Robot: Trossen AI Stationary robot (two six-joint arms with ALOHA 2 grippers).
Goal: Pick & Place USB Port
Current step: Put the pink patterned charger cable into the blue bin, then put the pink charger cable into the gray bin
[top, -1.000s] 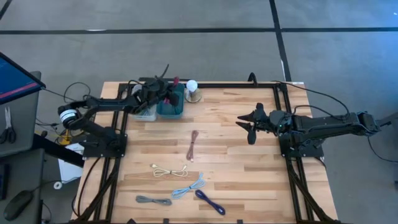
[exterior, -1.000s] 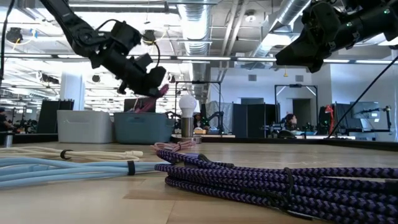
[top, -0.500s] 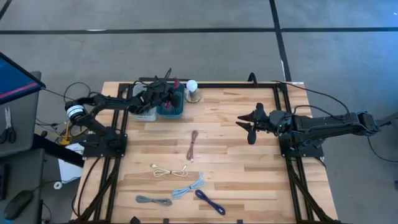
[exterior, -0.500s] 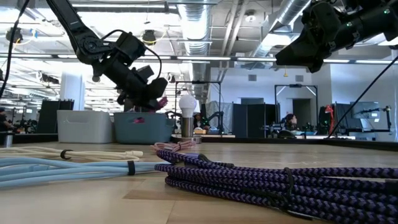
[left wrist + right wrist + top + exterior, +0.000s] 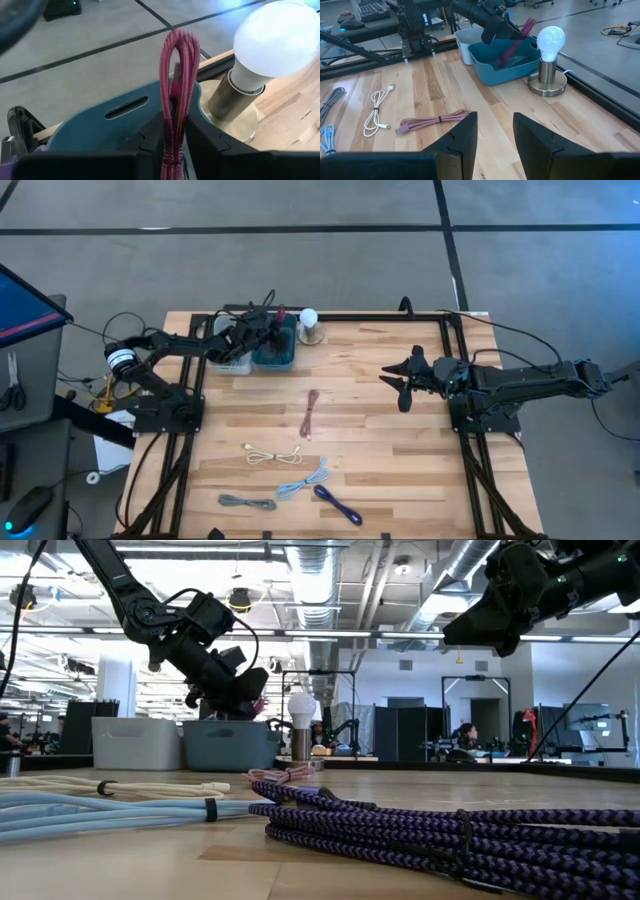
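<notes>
The left gripper [image 5: 268, 332] is hanging over the teal bin [image 5: 275, 350] at the far left of the wooden table [image 5: 380, 440], its two dark fingers [image 5: 150, 142] standing on either side of a bundled red cable [image 5: 175, 90]. In the left wrist view the looped cable is rising upright between the fingers, but whether they are pinching it or have slackened off cannot be told. From the right wrist view, the cable's lower end is reaching down into the teal bin while its upper loops are sticking out above the rim beside the gripper. A white bin [image 5: 232, 358] is sitting just beside the teal one, on the side nearer the left arm's base, and a lamp with a white bulb [image 5: 310, 318] on a brass base is standing just on the other side. The right gripper [image 5: 400, 388] is waiting in the air over the right half of the table, well apart from the bins, with its fingers spread and nothing between them. Other coiled cables are lying on the boards: a pink cable [image 5: 310, 414] near the middle, a cream cable [image 5: 274, 455] closer to the front, then a grey cable [image 5: 246, 502], a light blue cable [image 5: 304, 479] and a purple cable [image 5: 338, 505] along the front edge.
</notes>
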